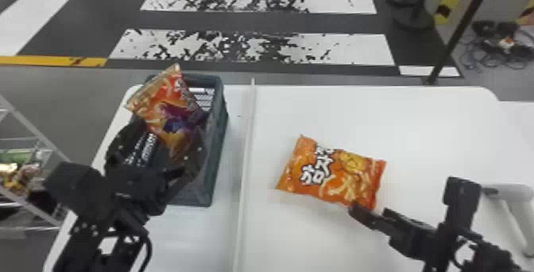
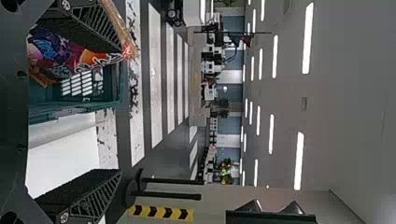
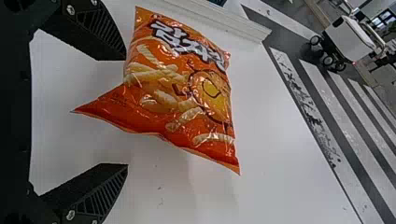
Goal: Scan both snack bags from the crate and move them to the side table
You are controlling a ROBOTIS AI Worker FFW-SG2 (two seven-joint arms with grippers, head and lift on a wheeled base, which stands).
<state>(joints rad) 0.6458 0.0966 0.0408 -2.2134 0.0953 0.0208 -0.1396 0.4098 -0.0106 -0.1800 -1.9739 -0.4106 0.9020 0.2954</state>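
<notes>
Orange, glossy, puffed bag [image 1: 337, 173] lies near the wide right pincer [image 1: 369, 210]; wide left pincer [image 1: 159, 150] overhangs latticed crate [image 1: 217, 148].

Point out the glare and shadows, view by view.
Head view: faint shadow beside the orange bag's near edge; left wrist view: glaring ceiling lights; right wrist view: shiny highlights on the orange bag, soft shadow on the white table.

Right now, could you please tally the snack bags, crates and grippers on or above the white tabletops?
Snack bags: 2 (multicoloured bag in the crate, orange bag outside it)
Crates: 1
Grippers: 2 (left gripper, right gripper)
Total: 5
</notes>
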